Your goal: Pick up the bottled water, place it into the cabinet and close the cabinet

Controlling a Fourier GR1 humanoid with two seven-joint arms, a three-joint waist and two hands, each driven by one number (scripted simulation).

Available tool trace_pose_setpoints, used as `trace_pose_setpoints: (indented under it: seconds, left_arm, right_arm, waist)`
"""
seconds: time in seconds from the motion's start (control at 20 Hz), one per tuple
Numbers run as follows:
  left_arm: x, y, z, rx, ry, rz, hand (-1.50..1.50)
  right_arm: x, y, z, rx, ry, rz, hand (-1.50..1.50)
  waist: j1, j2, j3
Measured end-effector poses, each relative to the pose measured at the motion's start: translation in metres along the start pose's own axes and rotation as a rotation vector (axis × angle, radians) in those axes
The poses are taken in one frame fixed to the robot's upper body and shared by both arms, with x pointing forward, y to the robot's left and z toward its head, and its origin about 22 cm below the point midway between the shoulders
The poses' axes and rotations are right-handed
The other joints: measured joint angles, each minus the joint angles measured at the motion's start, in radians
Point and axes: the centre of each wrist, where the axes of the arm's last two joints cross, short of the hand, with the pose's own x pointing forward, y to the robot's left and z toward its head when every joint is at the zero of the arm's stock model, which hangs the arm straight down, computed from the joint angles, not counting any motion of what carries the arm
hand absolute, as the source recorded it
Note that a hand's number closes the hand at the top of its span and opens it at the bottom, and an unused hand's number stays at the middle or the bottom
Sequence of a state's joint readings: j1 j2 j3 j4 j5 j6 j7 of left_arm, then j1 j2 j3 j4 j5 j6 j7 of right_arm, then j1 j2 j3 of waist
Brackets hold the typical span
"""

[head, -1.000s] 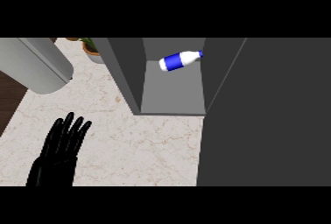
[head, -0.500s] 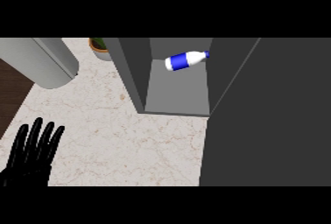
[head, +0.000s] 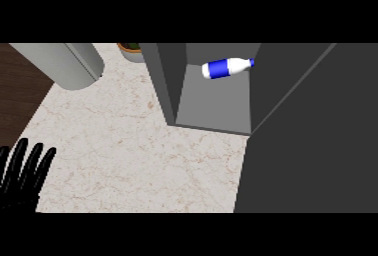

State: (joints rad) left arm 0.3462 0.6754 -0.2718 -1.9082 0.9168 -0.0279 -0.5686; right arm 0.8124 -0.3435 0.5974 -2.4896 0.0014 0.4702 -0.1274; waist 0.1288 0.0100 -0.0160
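Observation:
The bottled water [head: 225,68], white with a blue label, lies on its side inside the grey cabinet [head: 214,107] at the upper middle. The cabinet's dark door [head: 310,145] fills the right side of the view and stands open. My left hand [head: 22,175] shows at the lower left edge, open with its fingers straight and pointing up, far from the cabinet. My right hand shows nowhere in the view.
A grey cylindrical container [head: 63,62] lies at the upper left on the marble counter [head: 140,160]. A potted plant [head: 133,50] stands behind it beside the cabinet. Dark floor [head: 18,95] lies past the counter's left edge.
My left hand has drawn down and to the left, toward the lower left corner. The cabinet and the bottle have shifted rightward in the view, and the door covers slightly less of the right side.

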Motion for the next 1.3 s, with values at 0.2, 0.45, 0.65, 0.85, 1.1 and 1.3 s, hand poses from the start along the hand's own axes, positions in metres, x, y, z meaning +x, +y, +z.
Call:
trace_pose_setpoints:
  seconds: [0.2, 0.45, 0.65, 0.85, 1.1, 1.3]
  left_arm:
    - [0.007, 0.004, -0.003, -0.033, 0.000, 0.006, -1.50]
    - [0.014, 0.008, -0.004, -0.070, 0.008, 0.003, -1.50]
    - [0.018, 0.011, -0.005, -0.094, 0.018, 0.007, -1.50]
    - [0.021, 0.012, -0.007, -0.115, 0.027, 0.005, -1.50]
    - [0.024, 0.015, -0.009, -0.127, 0.033, 0.000, -1.50]
    - [0.026, 0.018, -0.011, -0.128, 0.033, -0.005, -1.50]
  right_arm:
    - [0.001, -0.004, -0.007, 0.029, -0.001, 0.030, 1.50]
    - [0.003, -0.009, -0.013, 0.068, -0.001, 0.063, 1.50]
    - [0.005, -0.015, -0.019, 0.119, -0.003, 0.107, -1.50]
    - [0.010, -0.023, -0.025, 0.194, -0.004, 0.178, 1.50]
    - [0.014, -0.028, -0.035, 0.263, -0.005, 0.237, 1.50]
    - [0.017, -0.030, -0.043, 0.313, 0.003, 0.278, 1.50]
  waist:
    - [0.030, 0.009, -0.001]
    - [0.068, 0.015, -0.003]
    - [0.097, 0.019, -0.005]
    - [0.124, 0.018, -0.010]
    - [0.134, 0.018, -0.011]
    - [0.136, 0.019, -0.012]
